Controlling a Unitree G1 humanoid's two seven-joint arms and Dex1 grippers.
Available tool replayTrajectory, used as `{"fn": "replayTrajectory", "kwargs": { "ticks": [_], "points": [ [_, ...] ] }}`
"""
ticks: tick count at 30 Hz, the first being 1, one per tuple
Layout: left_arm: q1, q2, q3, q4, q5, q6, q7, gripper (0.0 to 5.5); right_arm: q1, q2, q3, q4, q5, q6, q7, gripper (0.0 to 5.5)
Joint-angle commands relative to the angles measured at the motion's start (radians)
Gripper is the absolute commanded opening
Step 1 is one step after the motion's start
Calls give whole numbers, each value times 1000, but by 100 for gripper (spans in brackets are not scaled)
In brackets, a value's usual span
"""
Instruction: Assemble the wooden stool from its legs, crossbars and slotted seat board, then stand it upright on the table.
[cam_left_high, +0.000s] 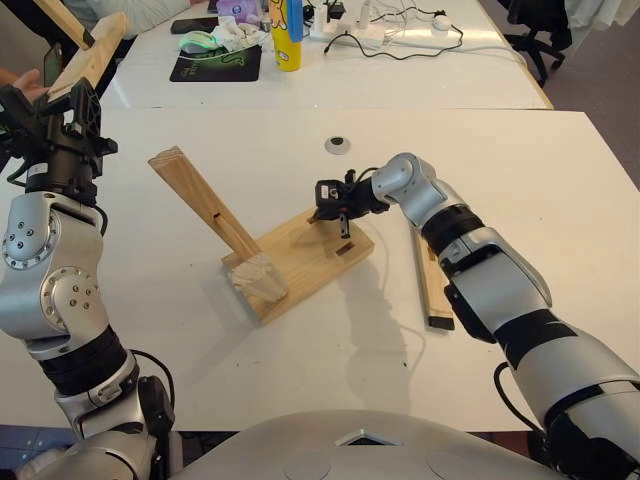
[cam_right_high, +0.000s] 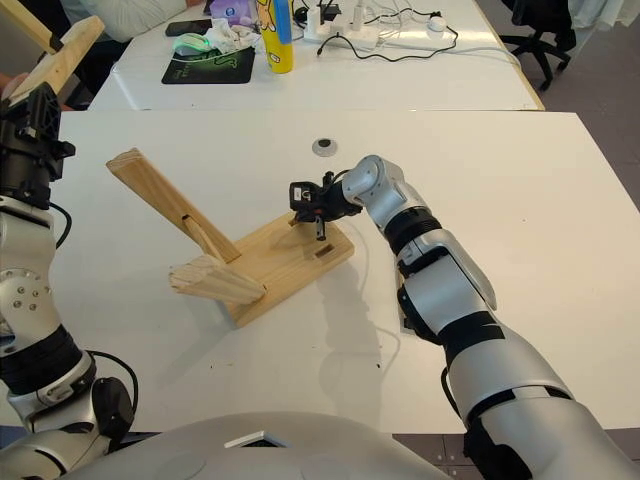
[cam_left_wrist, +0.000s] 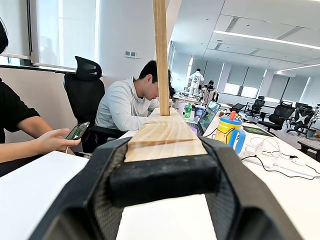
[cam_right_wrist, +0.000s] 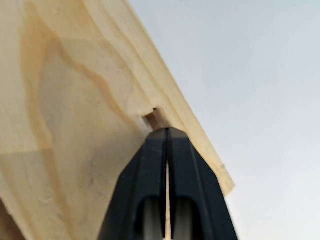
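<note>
Pale pine slotted seat board (cam_left_high: 300, 262): stiff, light, probably slides when pushed; lies under the closed, empty right gripper (cam_left_high: 344, 225), best gripped at an edge; left gripper (cam_left_high: 70, 100) clamps a pale wooden stool part (cam_left_wrist: 165, 142).

Left arm (cam_left_high: 55, 300) and right arm (cam_left_high: 495, 275): rounded silver-grey shells, black joint bands; black cable (cam_left_high: 152, 358) looping near each elbow; jaws matte black.

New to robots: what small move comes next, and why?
Probably open the right claw near the open slot in the seat board; the left claw's leg stays held high, and the shut right claw by that slot must open before it can grip anything.
</note>
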Motion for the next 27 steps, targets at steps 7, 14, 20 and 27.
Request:
{"fn": "replayTrajectory", "kwargs": {
  "ticks": [7,14,20,27],
  "points": [
    [-2,-8,-1,-27,-5,13,16,202,-75,-8,40,188,-126,68,-96,0],
    [-2,-14,1,-29,-6,9,19,202,-64,-170,-7,282,-166,201,-490,0],
    [18,-23,19,-56,-8,14,35,202,-1,-287,-42,232,-119,76,-113,0],
    [1,-22,19,-52,-9,13,36,202,106,-209,-77,-224,76,177,263,0]
  ]
}}
